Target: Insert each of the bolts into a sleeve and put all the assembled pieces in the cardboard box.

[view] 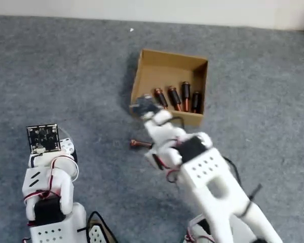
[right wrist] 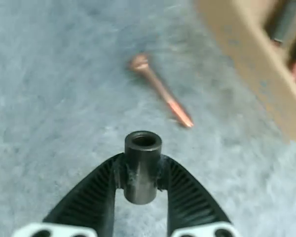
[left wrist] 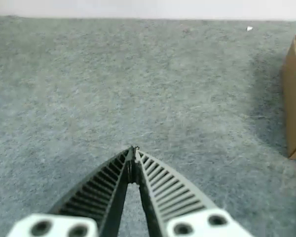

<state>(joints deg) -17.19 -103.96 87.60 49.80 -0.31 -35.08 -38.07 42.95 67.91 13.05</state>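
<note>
In the high view, the cardboard box [view: 172,68] sits upper centre with four assembled pieces [view: 185,96] inside. A loose bolt [view: 140,144] lies on the table [view: 66,76] below the box's lower-left corner. In the left wrist view, the left tool [left wrist: 133,165] is closed and empty. In the right wrist view, the right tool [right wrist: 141,170] clamps a black sleeve [right wrist: 143,145] at centre, with the bolt lying above it in the frame.
</note>
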